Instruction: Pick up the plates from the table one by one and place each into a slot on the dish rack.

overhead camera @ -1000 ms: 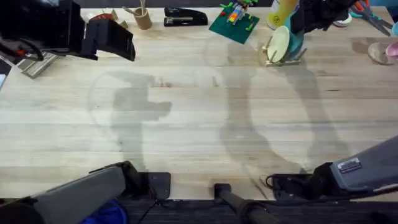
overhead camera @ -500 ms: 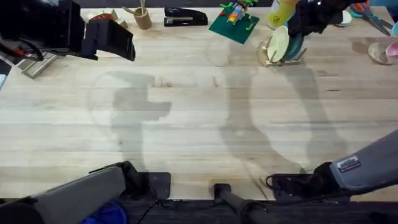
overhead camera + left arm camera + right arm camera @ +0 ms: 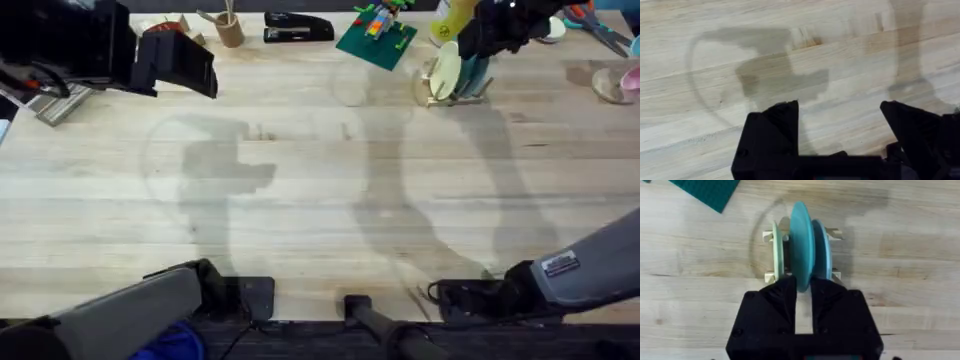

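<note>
Three plates stand upright in the dish rack (image 3: pixel 802 255); since a second ago we see the right tool (image 3: pixel 804 287) shift over it, nearly closed and opening around the turquoise plate (image 3: pixel 801 240) in its slot. The left tool (image 3: pixel 840 112) gapes released above the counter (image 3: pixel 715 60).

lab bench: stapler (image 3: pixel 298 27), toy bricks (image 3: pixel 377 32)

Bright, even light from above; the table (image 3: pixel 300 200) shows soft grey arm shadows across its middle, no harsh glare. Arm bases at the overhead view's lower edge are large and blurred. Wrist views sharp on the wood grain.
</note>
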